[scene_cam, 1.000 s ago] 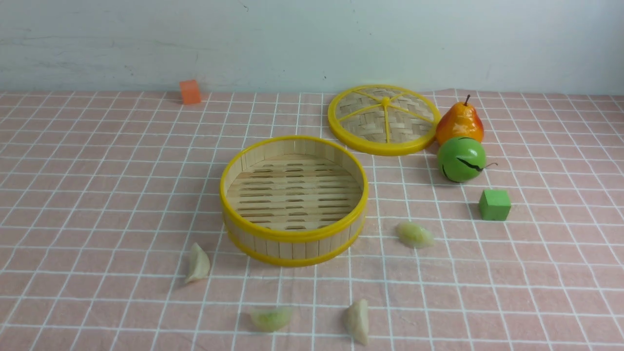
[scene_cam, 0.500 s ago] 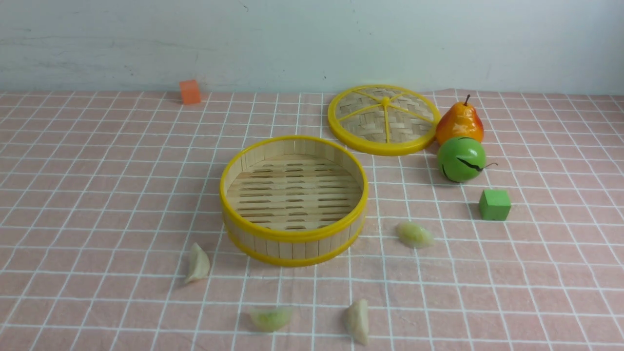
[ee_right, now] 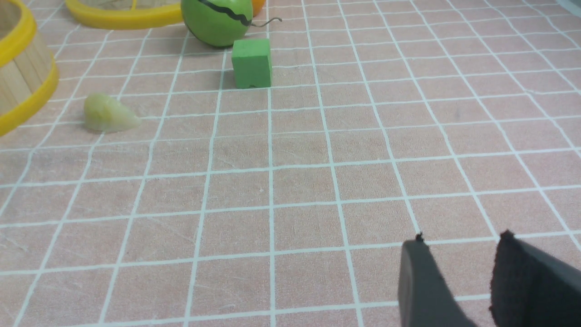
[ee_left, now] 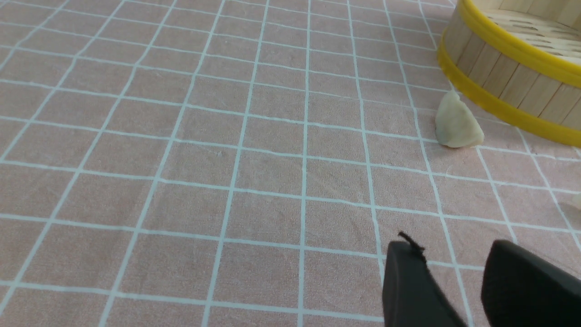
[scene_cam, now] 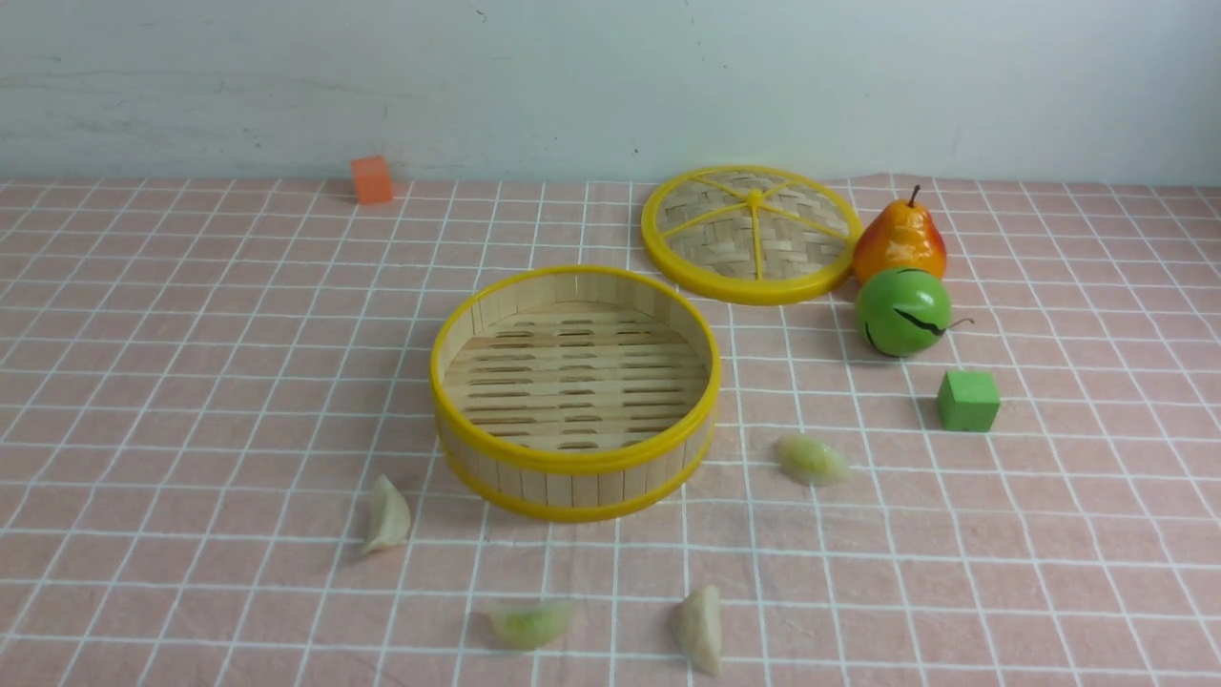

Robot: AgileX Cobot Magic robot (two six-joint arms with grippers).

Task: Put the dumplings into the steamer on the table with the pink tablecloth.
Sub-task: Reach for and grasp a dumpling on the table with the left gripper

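Front view: the steamer (scene_cam: 572, 466) stands in the middle of the worktop (scene_cam: 191, 382), which the pink tablecloth (scene_cam: 1049, 534) covers fully.
Steamer content: nothing; its slatted floor is bare, so I judge that no part of the task is done yet.
Dumplings: all four lie on the cloth, outside the steamer. The left dumpling (scene_cam: 386, 515) is just beside its wall, the right dumpling (scene_cam: 811, 459) is near it, and the two front dumplings (scene_cam: 531, 622) (scene_cam: 699, 628) lie nearer the robot.
Lid (scene_cam: 749, 234): lies flat behind the steamer, to the right and apart from it, probably so that the basket is free for filling from above.
Left claw (ee_left: 451, 247): released, nothing between its fingers, low over the cloth and facing the left dumpling.
Right claw (ee_right: 460, 240): released and empty, facing the bare cloth to the right of the right dumpling.
Reason, as I judge: each arm waits on its own side to take the nearest dumpling.
Other things: pear (scene_cam: 900, 239), green toy fruit (scene_cam: 902, 311), green cube (scene_cam: 967, 401), orange cube (scene_cam: 372, 179); none is in a container.
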